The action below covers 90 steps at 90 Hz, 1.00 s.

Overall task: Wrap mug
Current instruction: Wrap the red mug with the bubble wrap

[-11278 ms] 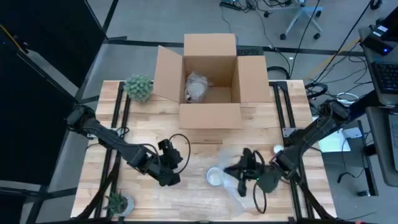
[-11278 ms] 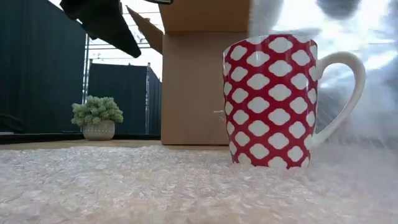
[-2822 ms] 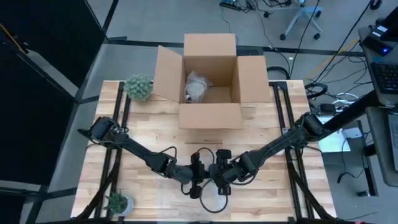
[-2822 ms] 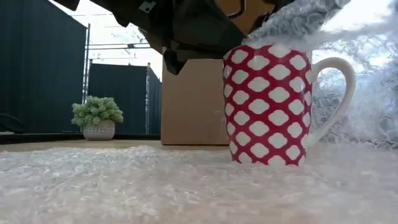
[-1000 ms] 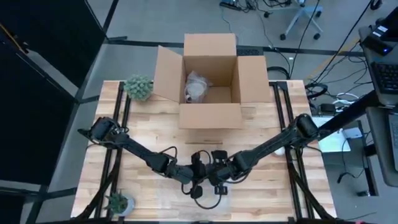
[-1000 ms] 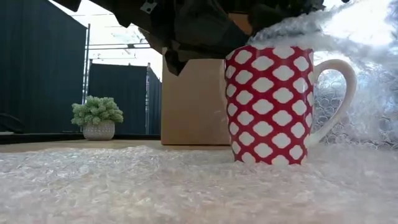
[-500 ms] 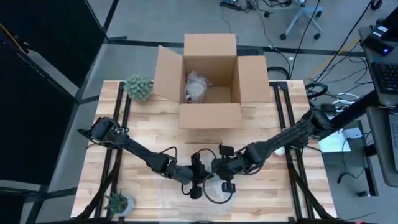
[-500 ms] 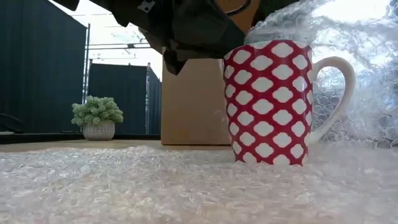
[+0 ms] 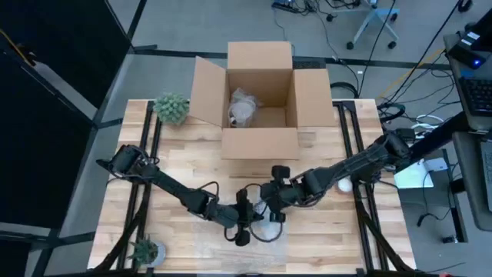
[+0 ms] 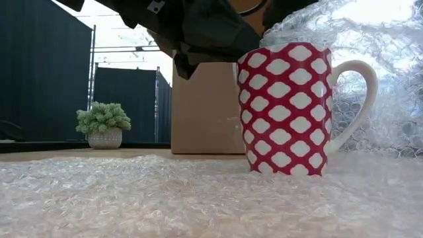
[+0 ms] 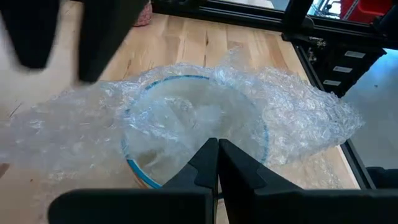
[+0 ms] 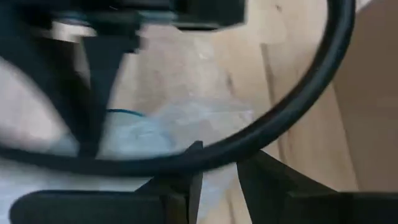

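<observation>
Mug stands upright on bubble wrap, right below both tools, wrap draped over its rim. Left tool pinched closed above wrap; right tool slightly parted, holding nothing visible. Imo keep wrap taut, pull across w/o tipping mug.

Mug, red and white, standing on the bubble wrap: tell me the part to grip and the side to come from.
Grip the mug by its rim, from above. It stands upright, mouth up, and bubble wrap crowds its handle side. Both grippers hover just over it, left gripper shut, right gripper slightly open.
</observation>
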### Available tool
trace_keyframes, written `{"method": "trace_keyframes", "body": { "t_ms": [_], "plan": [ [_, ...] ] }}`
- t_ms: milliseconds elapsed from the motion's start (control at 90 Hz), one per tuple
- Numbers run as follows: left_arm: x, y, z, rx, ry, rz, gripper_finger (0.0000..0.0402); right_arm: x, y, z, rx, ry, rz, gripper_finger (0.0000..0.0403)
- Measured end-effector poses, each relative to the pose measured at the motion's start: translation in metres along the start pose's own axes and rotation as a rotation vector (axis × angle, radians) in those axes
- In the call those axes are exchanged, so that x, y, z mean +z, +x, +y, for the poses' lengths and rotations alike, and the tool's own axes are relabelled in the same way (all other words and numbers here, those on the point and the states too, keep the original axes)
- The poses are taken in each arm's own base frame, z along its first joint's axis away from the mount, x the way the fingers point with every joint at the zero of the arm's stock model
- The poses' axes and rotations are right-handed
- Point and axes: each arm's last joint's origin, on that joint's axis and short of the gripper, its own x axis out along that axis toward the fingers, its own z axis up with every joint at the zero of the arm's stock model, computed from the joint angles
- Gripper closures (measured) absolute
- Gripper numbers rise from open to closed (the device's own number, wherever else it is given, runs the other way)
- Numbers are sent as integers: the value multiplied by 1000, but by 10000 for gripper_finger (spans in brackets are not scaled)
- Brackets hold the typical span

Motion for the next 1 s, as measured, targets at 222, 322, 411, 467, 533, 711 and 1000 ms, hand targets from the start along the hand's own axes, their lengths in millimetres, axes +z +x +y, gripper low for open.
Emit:
{"method": "trace_keyframes", "body": {
  "t_ms": [222,322,411,467,533,711,1000],
  "plan": [
    [0,0,0,0,0,0,402,5,17,-21,-1,32,60,296],
    [0,0,0,0,0,0,402,5,16,-14,118,17,67,296],
    [0,0,0,0,1,0,402,1,12,-1,194,-18,87,296],
    [0,0,0,0,1,0,402,-2,9,8,221,-51,90,296],
    [0,0,0,0,2,1,402,-6,5,19,238,-87,89,296],
    [0,0,0,2,3,4,402,-11,1,31,211,-102,72,295],
    [0,0,0,2,1,2,402,-17,38,35,154,-101,157,295]
  ]
}}
